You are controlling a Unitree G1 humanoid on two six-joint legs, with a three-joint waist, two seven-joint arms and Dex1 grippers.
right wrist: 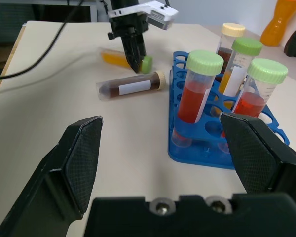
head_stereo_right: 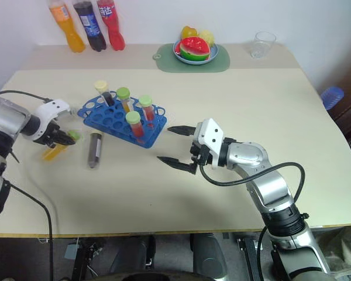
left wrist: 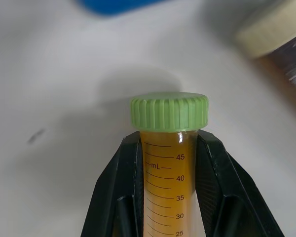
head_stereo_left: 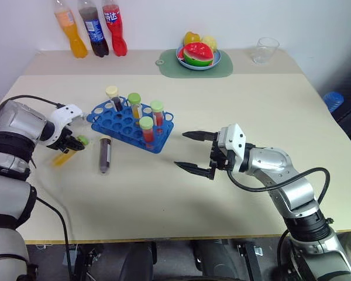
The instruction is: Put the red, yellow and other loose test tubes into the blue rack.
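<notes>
The left gripper (left wrist: 170,182) pinches the yellow-orange tube (left wrist: 166,187) just below its cap, while the right gripper (head_stereo_left: 191,151), jaws spread, hovers empty beside the blue rack (head_stereo_left: 114,120).

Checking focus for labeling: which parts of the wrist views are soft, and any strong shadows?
Left wrist view: yellow tube and fingers sharp; blue rack and cream cap blurred; soft shadow behind the green cap. Right wrist view: own fingers slightly soft, racked tubes crisp.

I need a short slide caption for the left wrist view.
Left gripper shut on yellow-orange, green-capped clear test tube lying on table.
</notes>
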